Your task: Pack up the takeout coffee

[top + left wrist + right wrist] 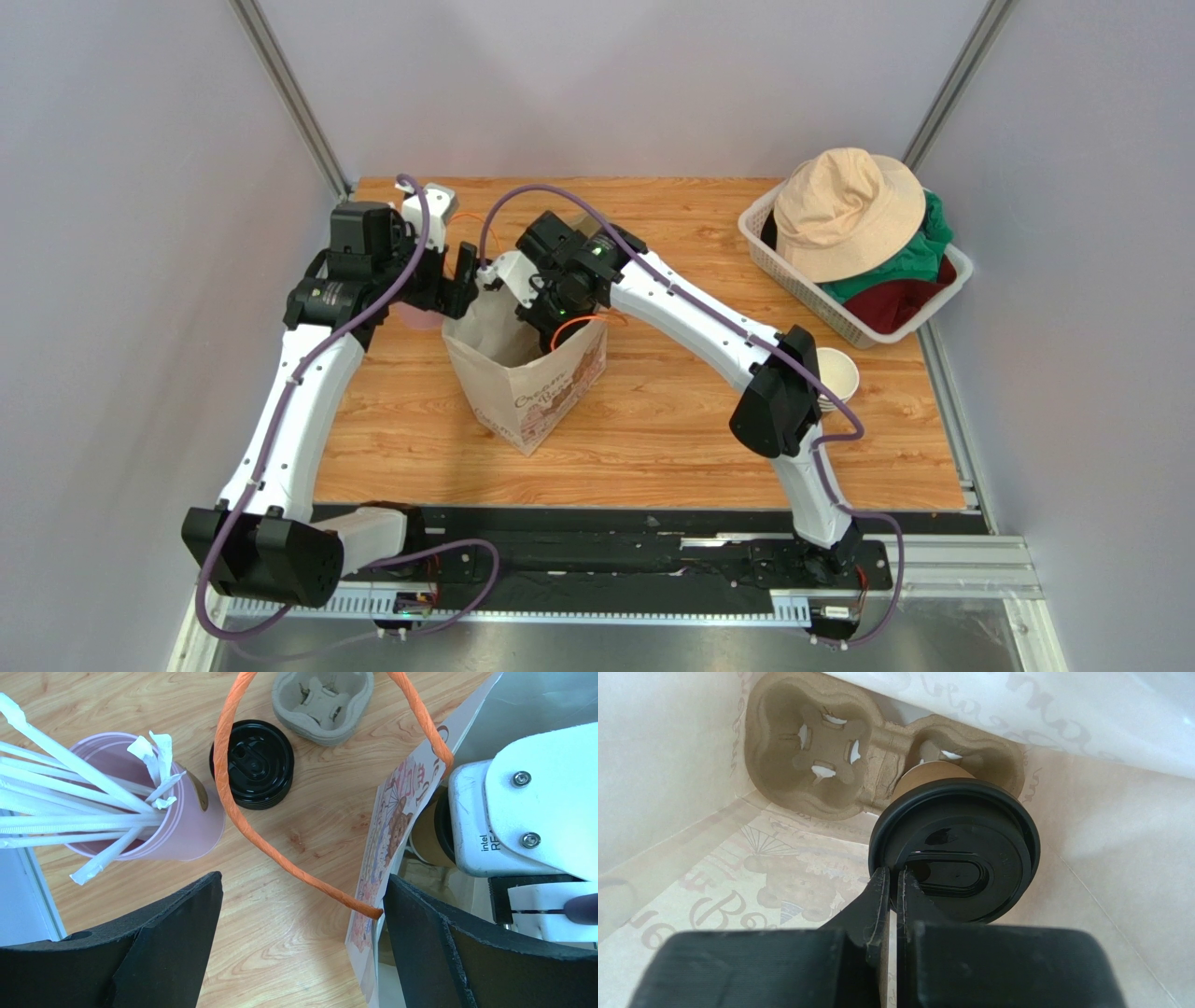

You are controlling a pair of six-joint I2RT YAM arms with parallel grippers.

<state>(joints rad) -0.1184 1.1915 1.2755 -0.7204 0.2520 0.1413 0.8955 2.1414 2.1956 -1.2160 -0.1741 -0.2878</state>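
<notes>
The takeout coffee [962, 861], a brown cup with a black lid, is held just above a pulp cup carrier [808, 763] on the floor of the printed paper bag [540, 385]. My right gripper [898, 878] reaches down into the bag and is shut on the near rim of the lid. My left gripper [302, 903] is open at the bag's left edge. The bag wall [393, 833] and its orange handle [231, 777] lie between the left jaws, close to the right finger. The cup's brown side [427, 836] shows inside the bag in the left wrist view.
Left of the bag stand a pink cup of straws [168, 805], a pile of black lids [256, 763] and a spare pulp carrier [323, 703]. A white basket [765, 231] with a tan hat and clothes sits back right. A lidless cup [838, 375] stands by my right elbow.
</notes>
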